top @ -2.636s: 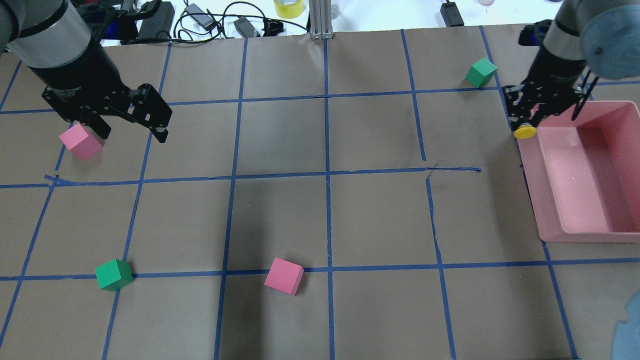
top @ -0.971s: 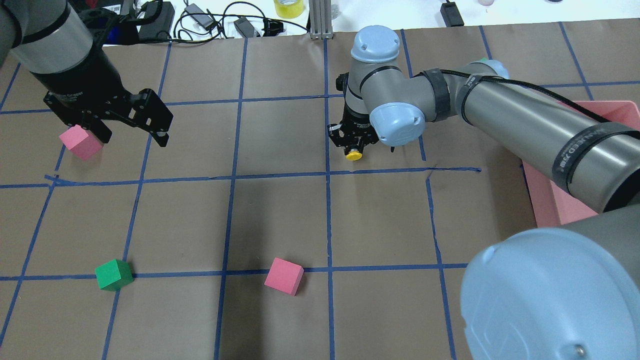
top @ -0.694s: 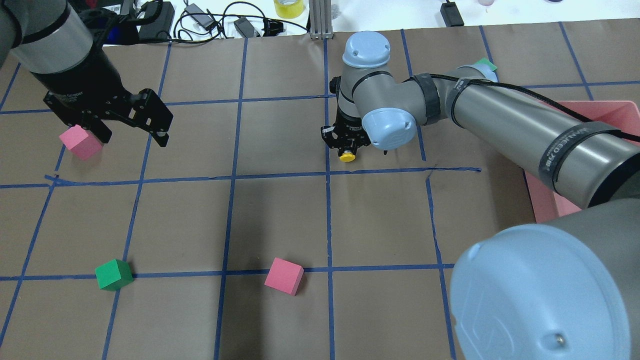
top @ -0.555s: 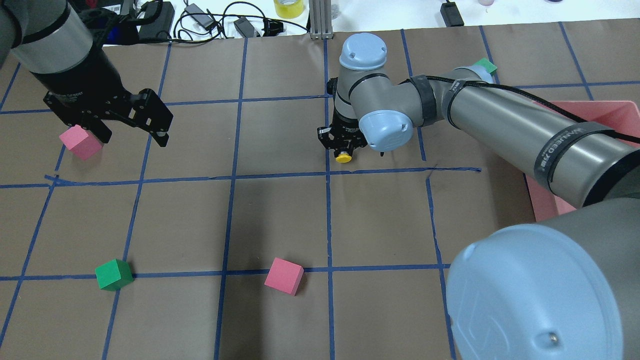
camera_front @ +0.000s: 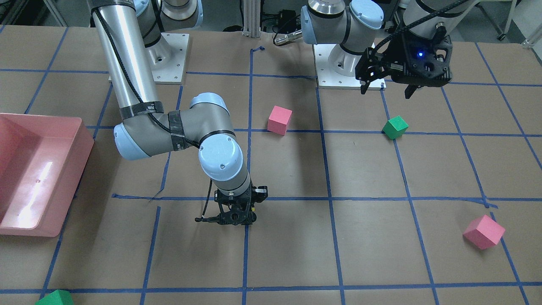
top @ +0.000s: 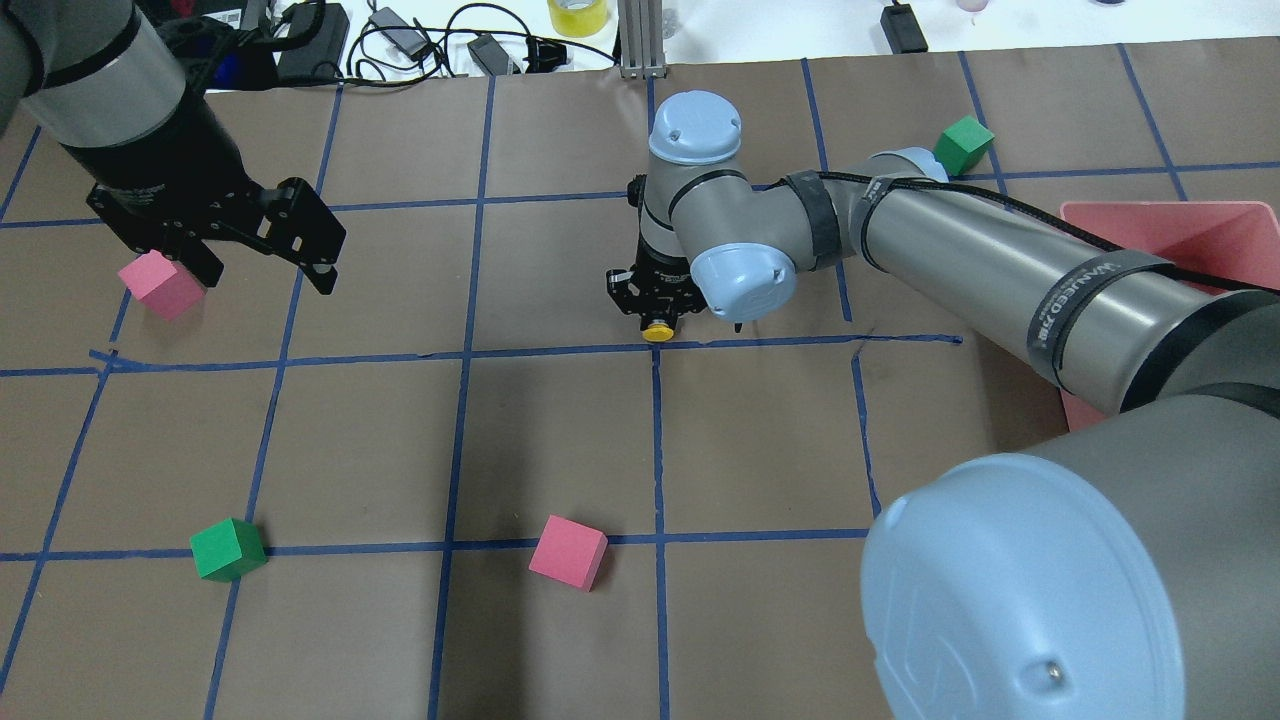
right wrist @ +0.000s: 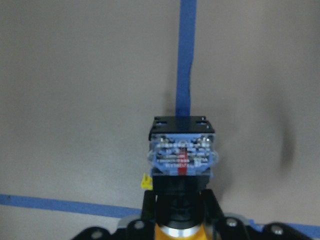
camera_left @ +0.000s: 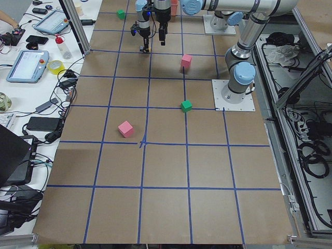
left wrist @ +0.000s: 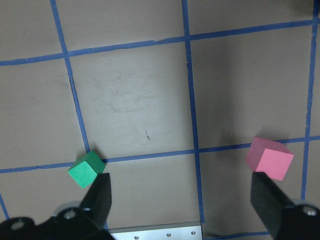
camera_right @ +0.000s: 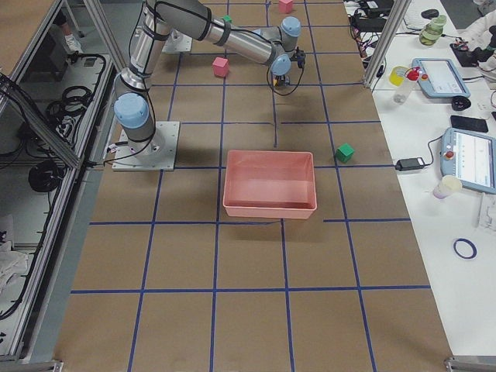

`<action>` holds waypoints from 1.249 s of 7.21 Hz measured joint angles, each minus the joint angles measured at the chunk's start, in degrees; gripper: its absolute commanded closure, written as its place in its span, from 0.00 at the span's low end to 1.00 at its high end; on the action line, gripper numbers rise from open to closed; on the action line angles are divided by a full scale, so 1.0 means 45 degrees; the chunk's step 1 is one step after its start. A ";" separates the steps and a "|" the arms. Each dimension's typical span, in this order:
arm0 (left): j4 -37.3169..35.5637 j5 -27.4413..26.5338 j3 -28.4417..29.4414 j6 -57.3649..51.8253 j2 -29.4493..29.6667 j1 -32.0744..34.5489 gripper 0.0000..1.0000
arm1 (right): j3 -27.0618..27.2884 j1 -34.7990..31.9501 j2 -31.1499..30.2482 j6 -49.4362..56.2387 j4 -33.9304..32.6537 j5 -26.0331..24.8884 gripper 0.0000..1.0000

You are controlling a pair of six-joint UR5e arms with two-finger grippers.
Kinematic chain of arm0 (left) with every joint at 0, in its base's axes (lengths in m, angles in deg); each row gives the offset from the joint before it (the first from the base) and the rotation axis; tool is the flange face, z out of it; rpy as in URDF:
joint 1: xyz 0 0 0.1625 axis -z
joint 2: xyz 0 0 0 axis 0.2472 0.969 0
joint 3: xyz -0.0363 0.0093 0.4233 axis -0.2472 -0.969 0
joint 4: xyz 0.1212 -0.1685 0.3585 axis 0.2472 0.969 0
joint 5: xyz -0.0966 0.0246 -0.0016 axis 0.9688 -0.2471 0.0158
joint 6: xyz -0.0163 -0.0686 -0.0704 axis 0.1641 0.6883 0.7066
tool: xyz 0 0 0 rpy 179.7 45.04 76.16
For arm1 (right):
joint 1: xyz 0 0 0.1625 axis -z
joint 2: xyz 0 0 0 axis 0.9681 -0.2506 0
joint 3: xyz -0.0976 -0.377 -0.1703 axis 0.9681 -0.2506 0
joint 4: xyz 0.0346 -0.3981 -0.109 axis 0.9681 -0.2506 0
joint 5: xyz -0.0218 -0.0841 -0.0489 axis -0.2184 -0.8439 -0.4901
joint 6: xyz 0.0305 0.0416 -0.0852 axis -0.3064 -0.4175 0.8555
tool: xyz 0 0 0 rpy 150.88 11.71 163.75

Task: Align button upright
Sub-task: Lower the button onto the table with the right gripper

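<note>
My right gripper (top: 655, 318) is shut on the button (top: 657, 331) and holds it low over the crossing of blue tape lines at mid-table. The yellow cap shows just below the black fingers in the overhead view. In the right wrist view the button's (right wrist: 182, 150) black and blue base block points away from the wrist and the yellow cap sits down between the fingers. In the front view the right gripper (camera_front: 234, 219) hides the button. My left gripper (top: 268, 250) is open and empty, raised beside a pink cube (top: 160, 284) at the far left.
A pink bin (top: 1205, 222) stands at the right, partly behind my right arm. A green cube (top: 227, 549) and a pink cube (top: 568, 552) lie near the front, and another green cube (top: 963, 143) lies at the back right. Cables and tape lie beyond the far edge.
My right arm has carried the button from the pink bin's corner leftwards to mid-table, and kept drifting left and lower. The left arm has not moved.
</note>
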 measured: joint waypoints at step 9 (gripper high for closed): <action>0.0003 -0.0002 0.0000 0.0000 -0.0001 -0.0001 0.00 | 0.0017 -0.0293 0.0177 -0.0517 -0.0966 0.0358 0.55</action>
